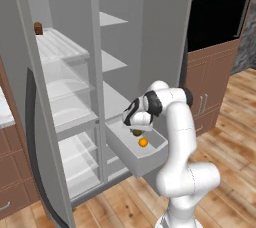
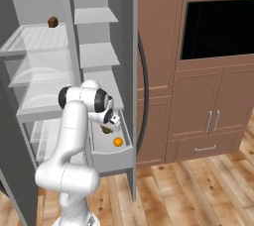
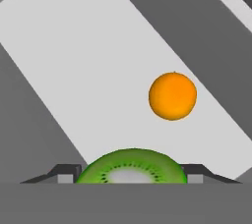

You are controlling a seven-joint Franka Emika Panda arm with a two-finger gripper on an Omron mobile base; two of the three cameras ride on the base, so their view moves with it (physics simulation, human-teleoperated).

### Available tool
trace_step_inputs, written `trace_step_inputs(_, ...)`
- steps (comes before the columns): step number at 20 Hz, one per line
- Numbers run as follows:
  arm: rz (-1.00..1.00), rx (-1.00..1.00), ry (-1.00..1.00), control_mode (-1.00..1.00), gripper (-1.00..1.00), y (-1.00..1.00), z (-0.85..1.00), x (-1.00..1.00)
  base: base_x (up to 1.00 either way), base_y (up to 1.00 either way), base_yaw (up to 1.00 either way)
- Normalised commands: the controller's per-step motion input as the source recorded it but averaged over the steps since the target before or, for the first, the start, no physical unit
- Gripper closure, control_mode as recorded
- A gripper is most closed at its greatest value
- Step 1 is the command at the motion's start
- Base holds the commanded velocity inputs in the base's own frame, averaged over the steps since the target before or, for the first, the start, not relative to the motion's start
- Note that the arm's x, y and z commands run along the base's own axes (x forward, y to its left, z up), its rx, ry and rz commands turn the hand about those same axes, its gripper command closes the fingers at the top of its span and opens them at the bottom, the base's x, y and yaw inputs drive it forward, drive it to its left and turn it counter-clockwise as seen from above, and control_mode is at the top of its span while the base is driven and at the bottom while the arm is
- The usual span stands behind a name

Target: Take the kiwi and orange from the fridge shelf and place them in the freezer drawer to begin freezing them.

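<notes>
Holding the kiwi (image 3: 132, 167) clamped in my gripper (image 1: 136, 131) above the freezer drawer (image 1: 131, 158), where the orange (image 3: 173, 96) lies.

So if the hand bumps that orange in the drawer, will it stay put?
Probably not. The orange looks like a smooth round ball lying loose on the flat floor of the freezer drawer, so it would likely roll. The drawer's solid walls should stop it.

Both base views look down from behind onto the open freezer drawer (image 1: 131, 153); the hand view looks closely into it.
</notes>
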Motion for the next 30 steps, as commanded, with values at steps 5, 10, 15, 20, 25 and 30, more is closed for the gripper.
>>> trace_step_inputs(5,-0.03,-0.02,0.0,-1.0,1.0,0.1,-0.55,0.51,0.0,0.0,0.0)
trace_step_inputs(10,-0.02,0.0,0.0,-1.0,1.0,0.0,-0.46,0.44,0.0,0.0,0.0)
trace_step_inputs(15,-0.02,0.0,0.0,-1.0,1.0,0.0,-0.42,0.41,0.0,0.0,0.0)
trace_step_inputs(20,-0.02,-0.01,0.02,-1.0,-1.0,0.04,-0.4,0.47,0.0,0.0,0.0)
trace_step_inputs(25,-0.01,-0.02,0.0,-1.0,-1.0,0.05,0.0,0.19,0.0,0.0,0.0)
trace_step_inputs(30,0.0,0.0,-0.01,-1.0,-1.0,0.01,0.21,-0.07,0.0,0.0,0.0)
